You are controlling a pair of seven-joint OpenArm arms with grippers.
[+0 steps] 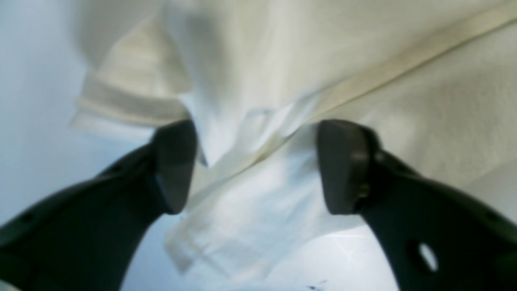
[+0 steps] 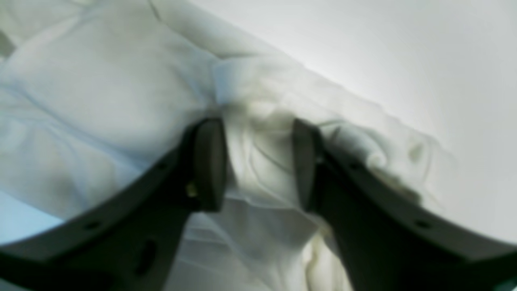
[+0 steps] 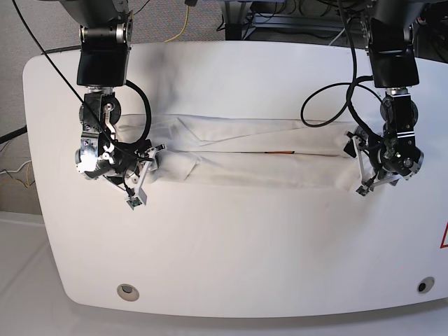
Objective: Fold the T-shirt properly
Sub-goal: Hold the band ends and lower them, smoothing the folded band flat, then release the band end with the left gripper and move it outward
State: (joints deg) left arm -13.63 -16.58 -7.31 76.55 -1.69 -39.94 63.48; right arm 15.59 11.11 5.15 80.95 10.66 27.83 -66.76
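White cotton T-shirt (image 3: 259,159) lay as a long narrow band across the middle of the tabletop (image 3: 231,259), running from near the left edge to near the right edge, long sides already folded in. A thin orange-dark line showed at the centre seam; the print itself was hidden.

Left hand (image 1: 254,165) sat at the band's end by the tabletop's right edge in the base view. Jaws stood apart, pads clear of the cloth, hem and a folded corner lying between them. Released, nothing held.

Right hand (image 2: 258,161) sat at the other end, by the left edge. Jaws parted too, with bunched cloth in the gap between them. Wrist view was blurred, so whether the pads touched fabric couldn't be told; it looked let go rather than pinched.

Judged step: both ends just laid down after the lengthwise fold, next likely a crosswise fold.

To do it well:
- Lift both hands straight up so pads don't drag the ends and open the fold.
- The left-edge end looked rumpled and thicker than the other; flatten it before folding.
- Regrip through all layers at the corners of one end, not just the top sheet.
- Carry that end over level, and line its edge up with the opposite end.
- Keep the long edges parallel; a skewed band gives a crooked packet.
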